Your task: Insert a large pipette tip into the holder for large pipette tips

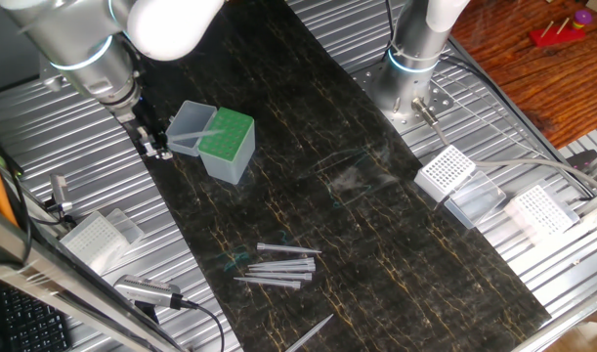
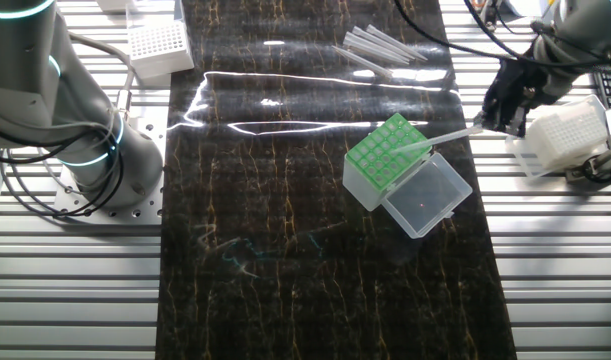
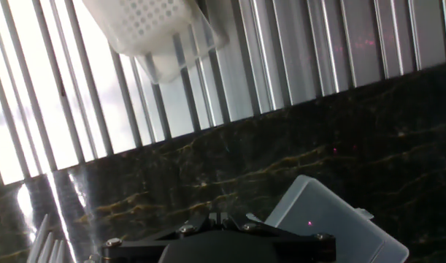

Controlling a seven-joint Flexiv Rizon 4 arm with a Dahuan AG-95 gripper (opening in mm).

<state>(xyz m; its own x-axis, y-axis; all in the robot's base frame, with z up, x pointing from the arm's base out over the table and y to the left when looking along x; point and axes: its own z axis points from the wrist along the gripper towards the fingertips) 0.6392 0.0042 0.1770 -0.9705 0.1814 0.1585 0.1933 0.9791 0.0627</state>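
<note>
The holder for large pipette tips (image 1: 227,134) stands on the dark mat with its green perforated top up and its clear lid (image 1: 189,125) hinged open; it also shows in the other fixed view (image 2: 385,150). My gripper (image 1: 153,139) is beside the holder, off its lid side, and is shut on a large pipette tip (image 2: 445,138). The tip lies nearly level, with its thin end over the edge of the green top. In the hand view the open lid (image 3: 332,226) and my shut fingers (image 3: 219,219) show. Several loose tips (image 1: 278,266) lie further along the mat.
White-grid racks (image 2: 565,135) stand on the ribbed table on both sides (image 1: 445,171) (image 1: 537,210) (image 1: 93,240), one close to my gripper. A second arm's base (image 1: 415,59) is at the mat's far end. A small silver camera and a single tip (image 1: 313,332) lie near the front.
</note>
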